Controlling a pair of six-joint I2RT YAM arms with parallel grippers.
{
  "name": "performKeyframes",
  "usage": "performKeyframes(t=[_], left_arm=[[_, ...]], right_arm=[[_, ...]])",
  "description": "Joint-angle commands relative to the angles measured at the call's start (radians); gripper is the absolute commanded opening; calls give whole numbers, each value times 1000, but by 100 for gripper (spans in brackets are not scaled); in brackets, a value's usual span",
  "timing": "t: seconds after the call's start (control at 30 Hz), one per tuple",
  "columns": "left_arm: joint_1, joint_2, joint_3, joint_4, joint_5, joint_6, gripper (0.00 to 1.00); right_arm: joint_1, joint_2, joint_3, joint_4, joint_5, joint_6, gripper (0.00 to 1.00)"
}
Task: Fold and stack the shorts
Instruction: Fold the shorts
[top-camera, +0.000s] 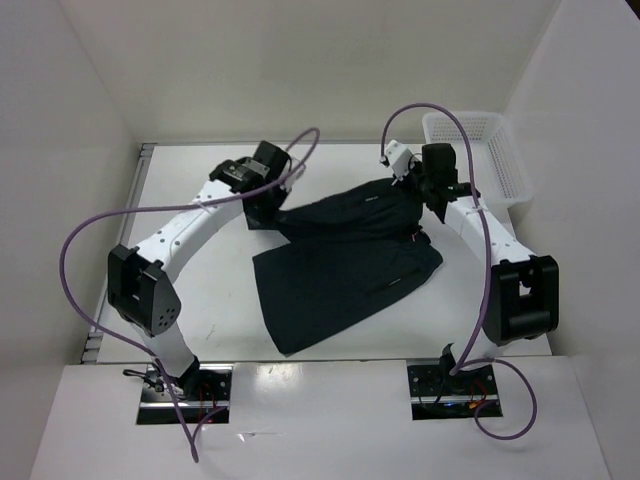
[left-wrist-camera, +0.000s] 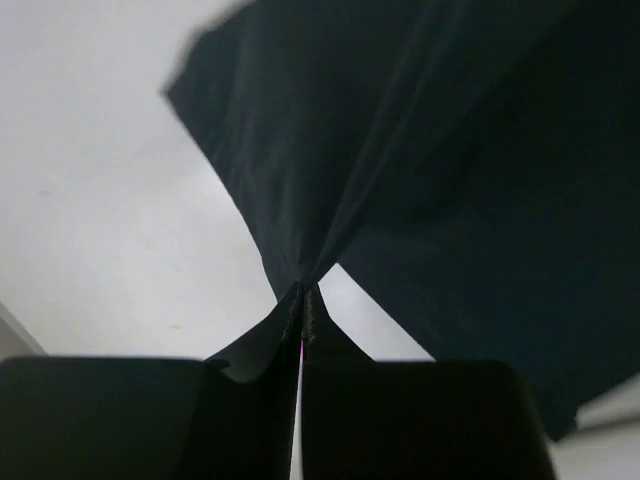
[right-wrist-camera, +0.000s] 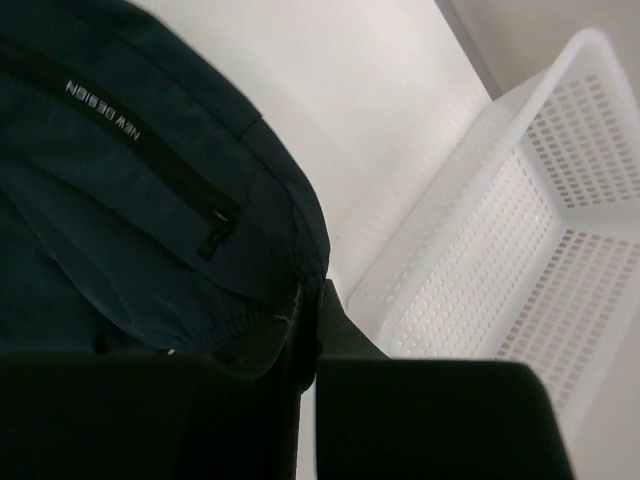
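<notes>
We grip the shorts (top-camera: 340, 265) along their far edge, left pincer (left-wrist-camera: 303, 296) and right pincer (right-wrist-camera: 310, 296) both closed on cloth; body lies toward tabletop (top-camera: 200, 300) near edge.

Black shorts (top-camera: 340, 265) with white lettering (right-wrist-camera: 102, 112); white perforated basket (top-camera: 508, 165).

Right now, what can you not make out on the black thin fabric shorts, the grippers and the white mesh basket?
Top external: left gripper and right gripper fingertips, hidden under their own wrists.
Top external: pale print on the black thin fabric shorts, too small to read.
Right wrist: white mesh basket, cut off by the right edge.
</notes>
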Motion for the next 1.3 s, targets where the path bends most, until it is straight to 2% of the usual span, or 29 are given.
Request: performKeyframes(t=[0.0,0.13,0.3,0.43,0.63,0.7,0.93,1.0,1.07,1.1,1.13,1.2,1.23,1.27], left_arm=[[-81,-54,-54,-174,164,3,0],[-182,-63,-106,-344,333,3,0],[-233,-52,-139,-411,407,3,0],[-233,-52,-119,-411,407,3,0],[-291,-34,-108,-411,583,3,0],[-312,-23,-134,-411,638,3,0],[-431,28,-344,-369,613,3,1],[-431,41,-355,-340,617,3,2],[-440,52,-366,-306,582,3,4],[-440,63,-375,-306,551,3,7],[-440,63,-375,-293,539,3,10],[-440,74,-375,-293,527,3,20],[-440,74,-384,-293,527,3,32],[-449,74,-384,-308,527,3,38]], right_arm=[[-42,-67,-6,18,-26,-72,0],[-52,-132,-68,-92,-136,-219,0],[-52,-278,-170,-184,-190,-340,0],[-52,-288,-170,-358,-190,-405,0],[-52,-343,-225,-489,-169,-554,0],[-43,-368,-265,-522,-133,-621,0],[-43,-492,-421,-524,-80,-758,0],[-33,-521,-482,-495,-67,-767,5],[-33,-555,-521,-458,-52,-782,13],[-33,-564,-548,-447,-43,-782,19],[-33,-577,-549,-447,-43,-782,30],[-33,-586,-559,-438,-32,-782,42],[-33,-586,-559,-453,-32,-773,47],[-33,-607,-547,-462,-32,-756,54]])
